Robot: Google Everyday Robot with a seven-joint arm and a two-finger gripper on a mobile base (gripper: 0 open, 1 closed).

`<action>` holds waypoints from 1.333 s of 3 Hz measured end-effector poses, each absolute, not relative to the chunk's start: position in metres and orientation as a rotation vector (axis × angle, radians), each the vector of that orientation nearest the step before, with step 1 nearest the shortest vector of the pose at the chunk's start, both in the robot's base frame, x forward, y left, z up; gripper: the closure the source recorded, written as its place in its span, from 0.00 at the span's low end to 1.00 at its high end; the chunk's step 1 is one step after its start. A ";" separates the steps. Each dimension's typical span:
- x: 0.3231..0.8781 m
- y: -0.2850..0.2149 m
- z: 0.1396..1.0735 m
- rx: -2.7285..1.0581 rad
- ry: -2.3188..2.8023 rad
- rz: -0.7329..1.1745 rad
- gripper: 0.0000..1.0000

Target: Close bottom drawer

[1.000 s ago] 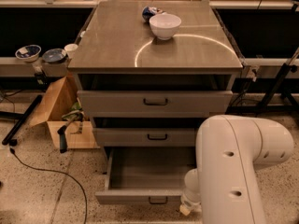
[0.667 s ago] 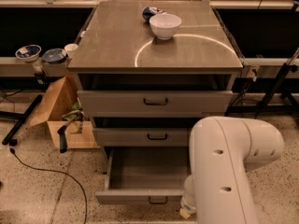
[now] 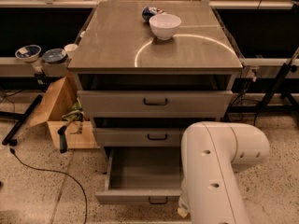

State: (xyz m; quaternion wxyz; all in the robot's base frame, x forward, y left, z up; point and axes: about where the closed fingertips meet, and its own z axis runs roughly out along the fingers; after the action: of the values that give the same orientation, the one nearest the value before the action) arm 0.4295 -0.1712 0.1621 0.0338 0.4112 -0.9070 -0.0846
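The bottom drawer (image 3: 135, 196) of the grey-beige cabinet is pulled far out. Its dark pull handle (image 3: 158, 200) faces me and its plain grey inside (image 3: 142, 169) holds nothing. My white arm (image 3: 217, 171) fills the lower right and covers the drawer's right end. The gripper is hidden behind the arm, low by the right end of the drawer front. The middle drawer (image 3: 138, 136) and the top drawer (image 3: 154, 103) stand out a little from the cabinet.
A white bowl (image 3: 165, 25) and a blue-white object (image 3: 150, 11) sit on the cabinet top (image 3: 117, 45). A cardboard box (image 3: 58, 113) and a black cable (image 3: 51, 174) lie on the floor at left. Bowls (image 3: 28, 52) sit on the left shelf. A black stand leg (image 3: 279, 84) is at right.
My arm has moved steadily to the left, covering more of the bottom drawer's right side. The drawer has not visibly moved.
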 end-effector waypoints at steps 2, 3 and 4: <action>0.467 -0.171 0.169 1.289 -2.812 -0.171 1.00; 0.483 -0.170 0.175 1.305 -2.815 -0.155 1.00; 0.497 -0.172 0.180 1.304 -2.815 -0.140 1.00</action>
State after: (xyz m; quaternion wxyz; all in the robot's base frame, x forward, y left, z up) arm 0.4969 -0.1724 0.1798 0.0180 0.4198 -0.9063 -0.0449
